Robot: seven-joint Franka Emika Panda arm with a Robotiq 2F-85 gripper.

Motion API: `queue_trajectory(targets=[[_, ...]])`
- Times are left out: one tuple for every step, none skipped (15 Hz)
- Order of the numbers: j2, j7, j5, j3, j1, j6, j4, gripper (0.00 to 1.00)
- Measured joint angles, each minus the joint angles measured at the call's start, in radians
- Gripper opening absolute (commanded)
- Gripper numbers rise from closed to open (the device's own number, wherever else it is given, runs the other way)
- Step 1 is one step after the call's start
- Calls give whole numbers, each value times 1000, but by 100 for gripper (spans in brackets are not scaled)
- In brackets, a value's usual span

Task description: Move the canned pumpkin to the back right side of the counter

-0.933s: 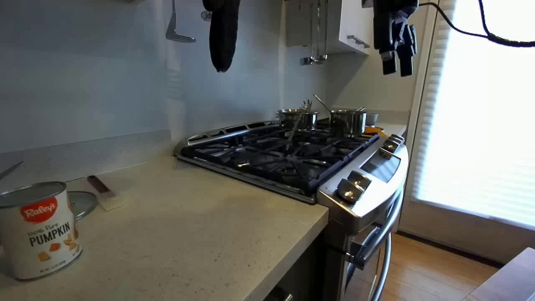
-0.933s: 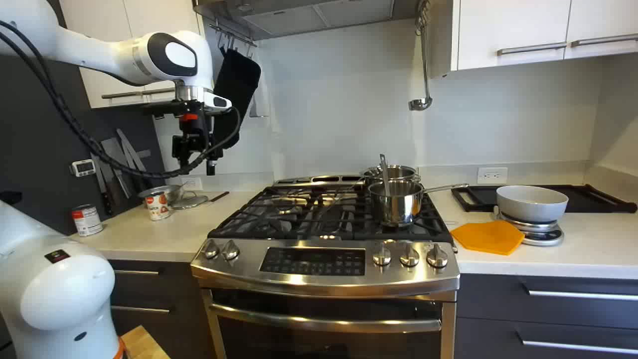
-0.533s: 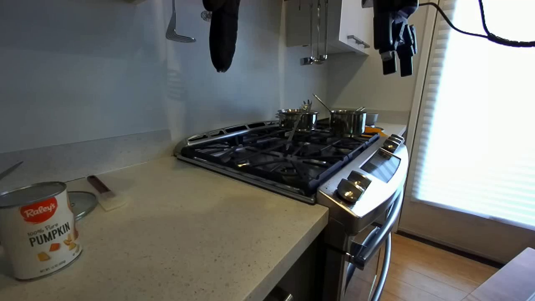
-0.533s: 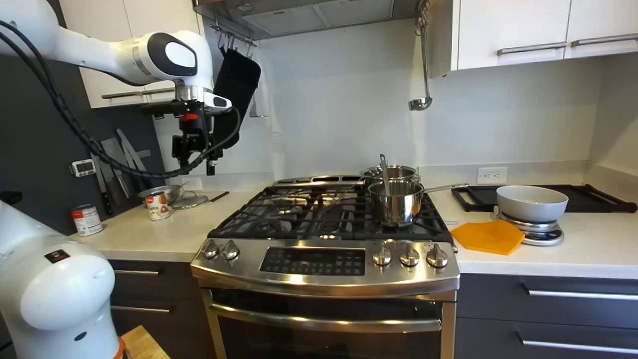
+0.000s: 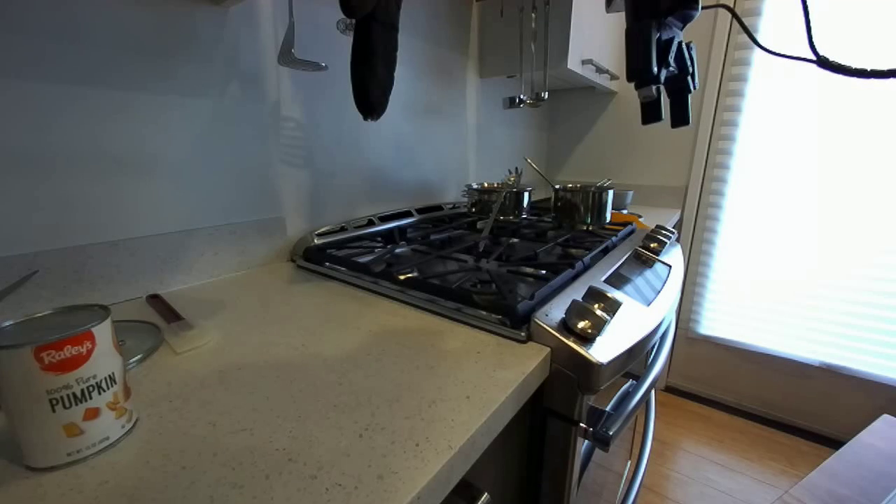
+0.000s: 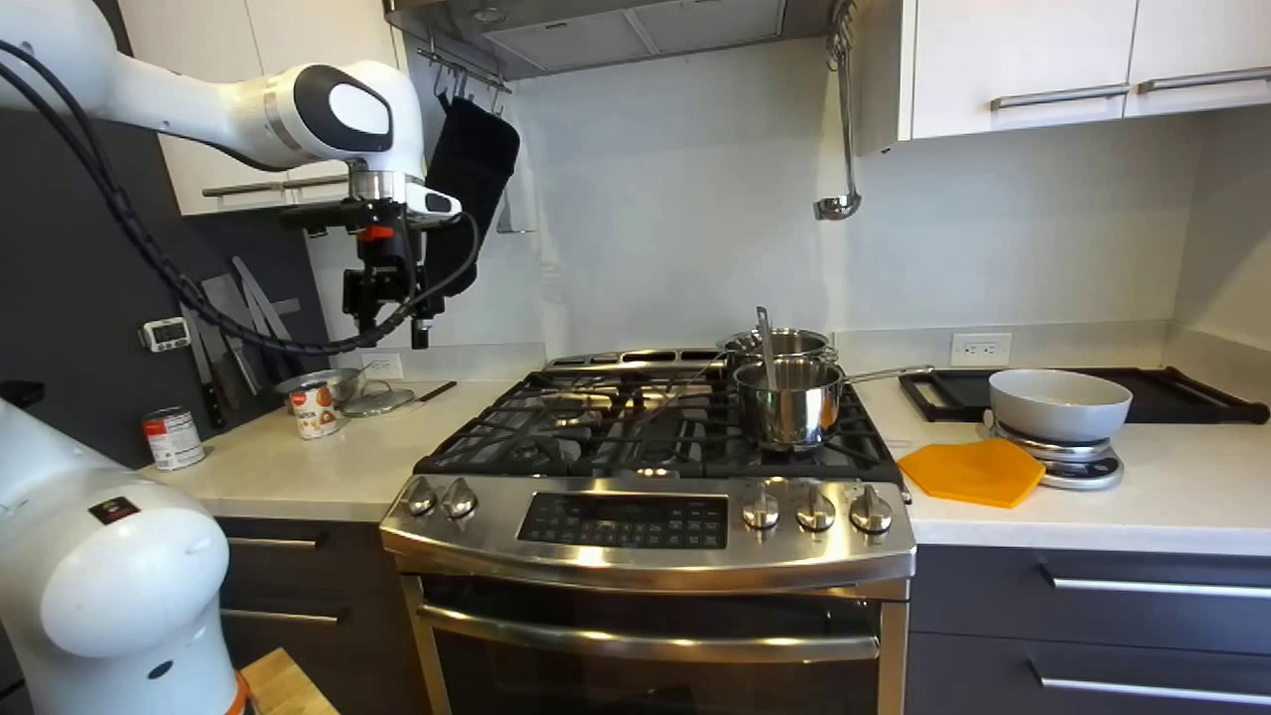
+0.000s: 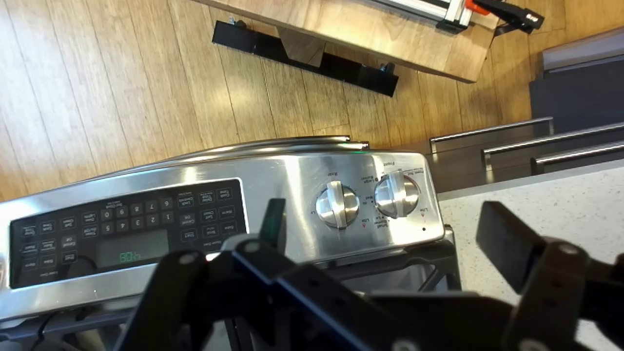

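Note:
The canned pumpkin [image 5: 70, 392] stands upright on the counter [image 5: 301, 392] in an exterior view, its red logo and PUMPKIN lettering facing the camera. In an exterior view, the can with a red logo and orange pictures [image 6: 314, 410] stands on the left counter [image 6: 288, 477] and looks like the same can. My gripper [image 6: 395, 333] hangs high above the counter and apart from the can; it also shows in an exterior view [image 5: 665, 112]. In the wrist view my gripper [image 7: 390, 229] is open and empty, its fingers wide apart over the stove knobs. The can is out of the wrist view.
A gas stove [image 6: 655, 516] with steel pots [image 6: 789, 402] splits the counter. A red-and-white can [image 6: 173, 439], glass lid [image 6: 377, 399] and brush [image 5: 175, 322] lie left. A dark tray [image 6: 1211, 397], bowl [image 6: 1060, 405] and orange mat [image 6: 973, 473] are right.

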Motion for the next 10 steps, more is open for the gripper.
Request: queue_trajectory(targets=[[5, -1, -4, 11, 3, 3, 6, 100], [15, -3, -5, 30, 12, 8, 16, 100], [32, -3, -6, 60, 26, 10, 31, 100], [54, 2, -6, 97, 42, 11, 46, 100], [80, 10, -7, 140, 61, 12, 62, 100], [108, 24, -10, 183, 80, 17, 79, 100], [140, 43, -20, 229, 101, 31, 98, 100], [170, 57, -43, 272, 121, 46, 118, 100], [203, 75, -76, 314, 139, 64, 142, 100], [238, 89, -116, 354, 154, 81, 169, 100]])
